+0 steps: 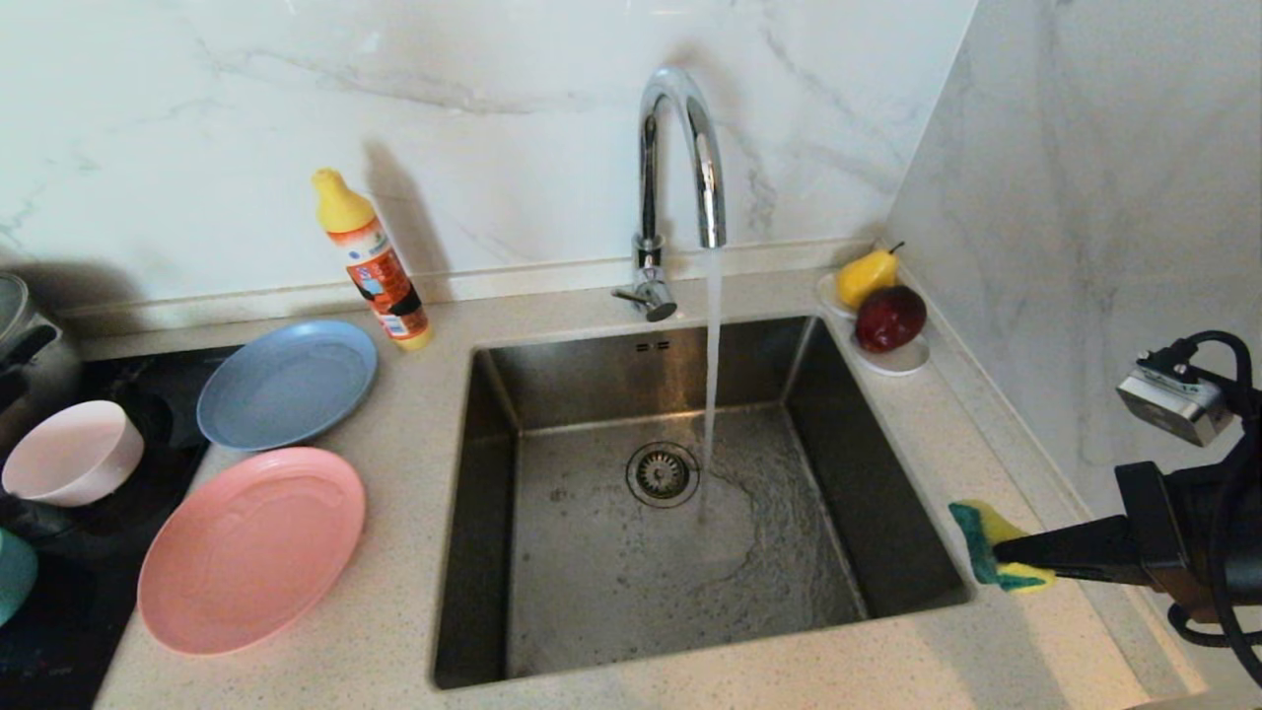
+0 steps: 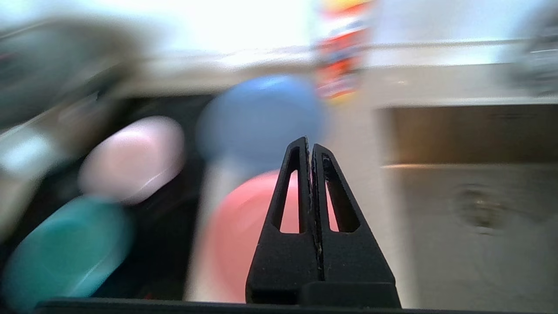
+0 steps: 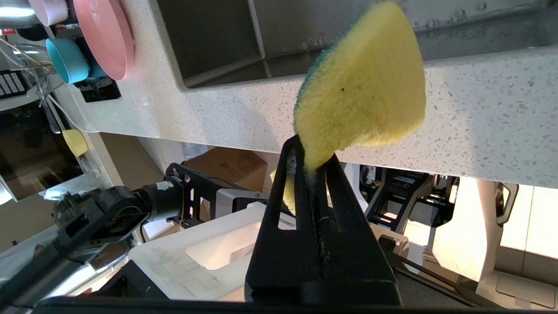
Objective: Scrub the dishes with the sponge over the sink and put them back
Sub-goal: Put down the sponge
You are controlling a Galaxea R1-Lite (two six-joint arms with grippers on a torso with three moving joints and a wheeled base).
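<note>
All four dishes sit on the bench and black hob left of the square steel sink (image 1: 680, 513): salmon-pink plate (image 1: 251, 547), grey-blue plate (image 1: 286, 383), pale pink bowl (image 1: 74, 452), teal bowl (image 1: 15, 574). Right gripper (image 1: 1001, 560) fingers pinch the yellow-green sponge (image 1: 991, 547) just right of the sink. Left gripper (image 2: 311, 146) fingers closed, empty, near the salmon-pink plate. How many are scrubbed is unclear.

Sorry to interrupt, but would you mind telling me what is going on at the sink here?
The robot is washing up. Its right gripper holds the sponge pinched in its jaws above the counter at the sink's right edge, with the tap running. The left gripper is shut and empty, over the dishes. The blue plate, pink plate, pink bowl and teal bowl all sit left of the sink.
</note>
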